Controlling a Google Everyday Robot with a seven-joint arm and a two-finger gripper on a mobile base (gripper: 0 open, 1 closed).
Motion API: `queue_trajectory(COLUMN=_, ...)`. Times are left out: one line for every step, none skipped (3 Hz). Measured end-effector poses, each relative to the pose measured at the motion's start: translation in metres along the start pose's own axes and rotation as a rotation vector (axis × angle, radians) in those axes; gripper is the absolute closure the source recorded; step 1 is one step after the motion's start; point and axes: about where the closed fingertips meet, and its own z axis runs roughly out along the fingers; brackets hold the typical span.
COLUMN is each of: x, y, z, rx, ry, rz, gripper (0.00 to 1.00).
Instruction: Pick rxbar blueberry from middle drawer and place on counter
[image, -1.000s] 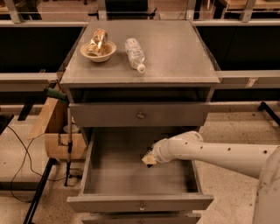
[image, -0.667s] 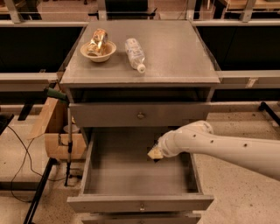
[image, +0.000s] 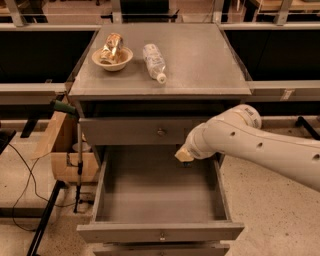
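Observation:
The middle drawer (image: 150, 200) stands pulled out, and its grey floor shows bare. My gripper (image: 184, 156) hangs at the end of the white arm, which reaches in from the right. It sits over the drawer's back right part, just below the upper drawer front (image: 135, 131). The arm's wrist is behind the gripper's tip. The rxbar blueberry is partly hidden from this view. The counter (image: 205, 60) is the grey speckled top of the cabinet, above the gripper.
A white bowl (image: 112, 60) holding a shiny gold wrapper (image: 111, 46) stands at the counter's back left. Beside it lies a clear plastic bottle (image: 154, 61). A cardboard box (image: 62, 150) and a green-handled pole (image: 78, 150) stand left of the cabinet.
The gripper has risen from low inside the drawer and moved a little right and back, toward the upper drawer front. Things on the counter have not moved.

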Motion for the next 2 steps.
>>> queue_trajectory(x=0.001, y=0.001, z=0.003, rx=-0.004, ry=0.001, rz=0.0, gripper=1.0)
queue_trajectory(x=-0.02, y=-0.012, z=-0.016, rx=0.05, ry=-0.024, rz=-0.04, gripper=1.0)
